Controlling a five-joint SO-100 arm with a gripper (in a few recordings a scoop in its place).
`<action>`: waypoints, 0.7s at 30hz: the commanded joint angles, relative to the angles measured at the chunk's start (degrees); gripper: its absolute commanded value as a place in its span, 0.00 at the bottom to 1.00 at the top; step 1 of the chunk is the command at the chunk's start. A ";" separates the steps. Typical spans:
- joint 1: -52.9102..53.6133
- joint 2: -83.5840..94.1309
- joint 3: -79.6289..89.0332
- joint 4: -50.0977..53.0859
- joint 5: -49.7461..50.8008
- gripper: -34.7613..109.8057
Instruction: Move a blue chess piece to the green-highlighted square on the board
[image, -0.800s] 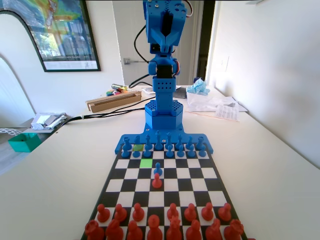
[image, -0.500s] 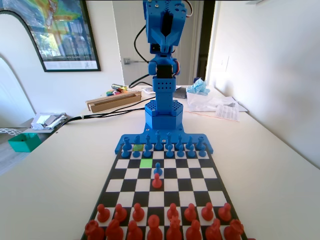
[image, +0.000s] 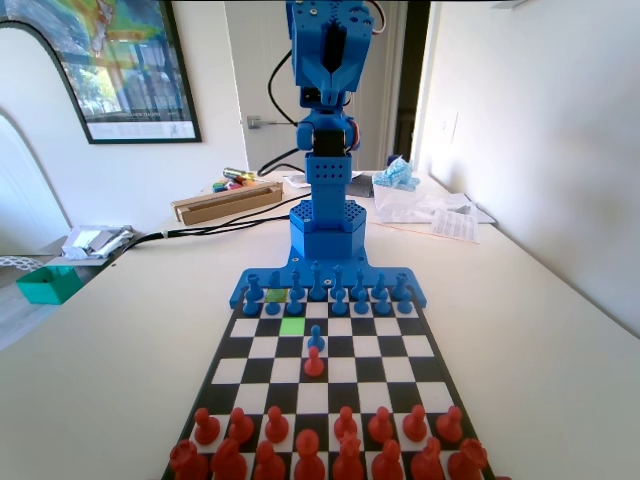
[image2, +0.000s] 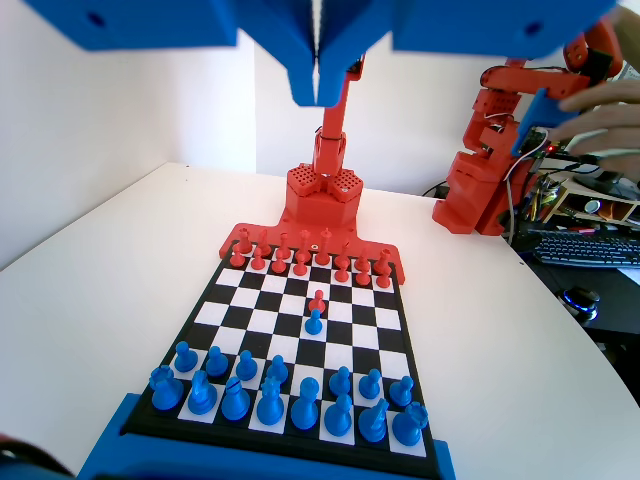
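Note:
The board (image: 425, 345) lies lengthwise in front of the blue arm. The green-highlighted square (image: 292, 326) is empty, third column from the left in the fixed view, one row in front of the blue pawn row (image: 340, 303). One blue pawn (image: 316, 340) (image2: 314, 322) stands forward near the board's middle, touching or almost touching a red pawn (image: 314, 362) (image2: 318, 301). My gripper (image: 337, 85) (image2: 318, 95) hangs high above the board's blue end. Its jaws are pressed together with nothing between them.
A duller olive square (image: 276, 296) lies in the blue back row, two rows behind the green one and one column to its left. Red pieces (image: 310, 440) fill the near rows in the fixed view. Boxes, cables and papers (image: 225, 200) sit on the table behind the arm's base (image: 325, 235).

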 joint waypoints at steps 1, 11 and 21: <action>0.44 1.14 -0.44 -1.05 -0.18 0.25; 0.35 1.14 -0.44 -1.05 -0.18 0.25; -1.23 -0.70 -1.58 -0.79 1.14 0.25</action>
